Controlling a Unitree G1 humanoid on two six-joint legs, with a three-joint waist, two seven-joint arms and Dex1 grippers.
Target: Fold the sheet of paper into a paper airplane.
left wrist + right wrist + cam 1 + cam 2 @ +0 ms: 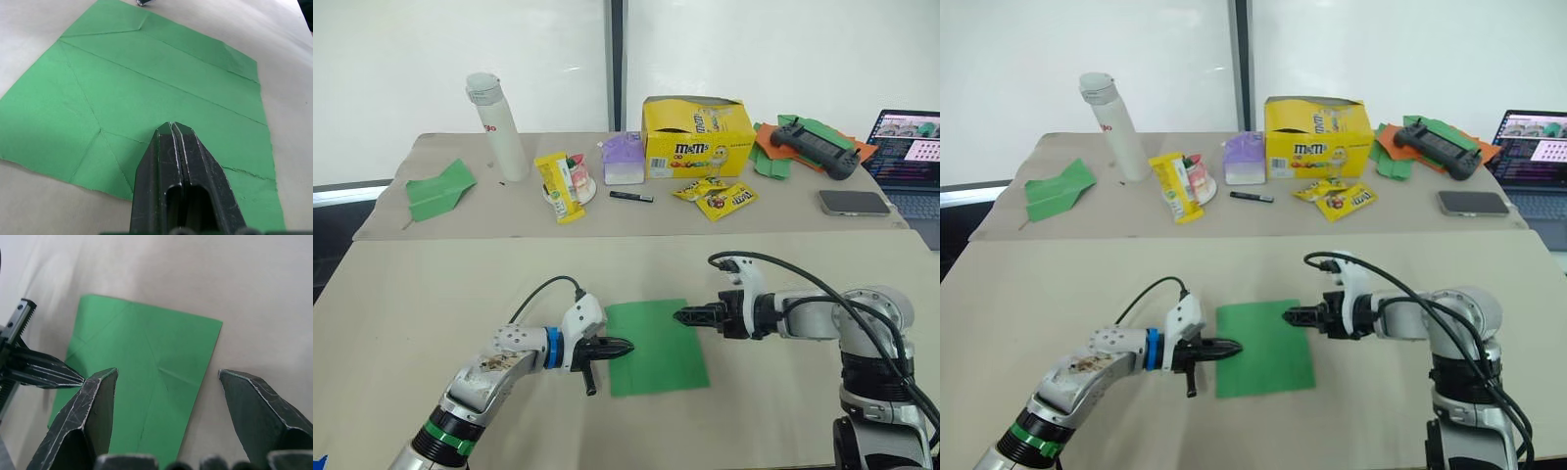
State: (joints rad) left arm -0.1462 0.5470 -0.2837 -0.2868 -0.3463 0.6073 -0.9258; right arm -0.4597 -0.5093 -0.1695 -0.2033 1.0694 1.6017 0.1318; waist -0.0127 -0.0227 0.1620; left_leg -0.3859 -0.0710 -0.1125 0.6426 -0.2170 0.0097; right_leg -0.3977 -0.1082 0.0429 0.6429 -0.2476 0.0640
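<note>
The sheet of paper point(658, 351) lies flat on the near table, a bright green rectangle with faint crease lines point(146, 78). My left gripper point(626, 347) is shut, its tips low over the sheet's left edge, with nothing between the fingers point(172, 142). From the right, my right gripper point(167, 373) hovers open above the sheet's far right corner point(677, 316), one finger on either side of that edge. The left gripper's tip point(73, 378) also appears in the right wrist view. The paper airplane is on the back table.
The back table holds a broad green paper dart point(438, 188), a white bottle point(499, 127), a yellow candy box point(697, 137), snack packets point(717, 198), a gamepad on crumpled papers point(818, 145), a phone point(854, 203) and a laptop point(913, 157).
</note>
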